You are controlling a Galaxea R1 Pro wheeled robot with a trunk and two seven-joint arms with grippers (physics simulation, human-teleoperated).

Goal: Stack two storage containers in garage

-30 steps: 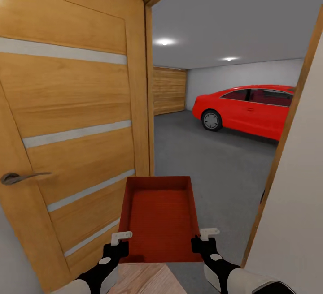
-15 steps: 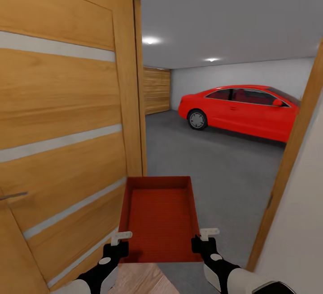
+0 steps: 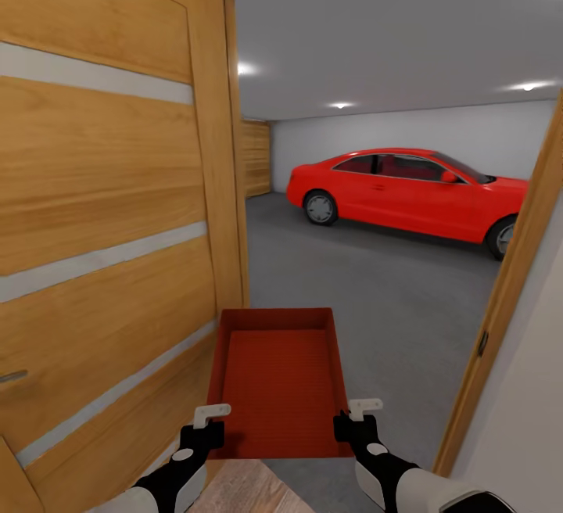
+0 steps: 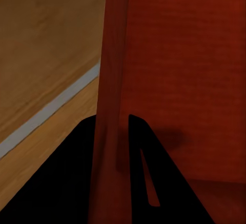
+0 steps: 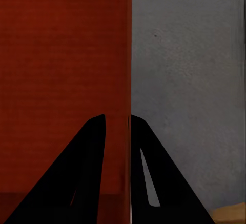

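Observation:
One orange-red storage container (image 3: 277,376) hangs level in front of me, held by its near corners in the doorway to the garage. My left gripper (image 3: 209,428) is shut on its left wall and my right gripper (image 3: 349,424) on its right wall. In the left wrist view the container's wall (image 4: 110,80) runs between the black fingers (image 4: 154,183). The right wrist view has the wall (image 5: 127,55) pinched the same way, with the grey concrete floor (image 5: 189,80) beyond it. The bin is empty, with a ribbed bottom.
An open wooden door (image 3: 109,224) stands close on my left and a wooden door frame (image 3: 508,294) on my right. Through the opening lie the garage floor (image 3: 367,278) and a red car (image 3: 407,192) at the back right. Light wood planks (image 3: 242,493) show under my arms.
The whole view has shifted: the door fills more of the left, its handle has slid to the edge, and more of the car shows. Both grippers hold the container as before.

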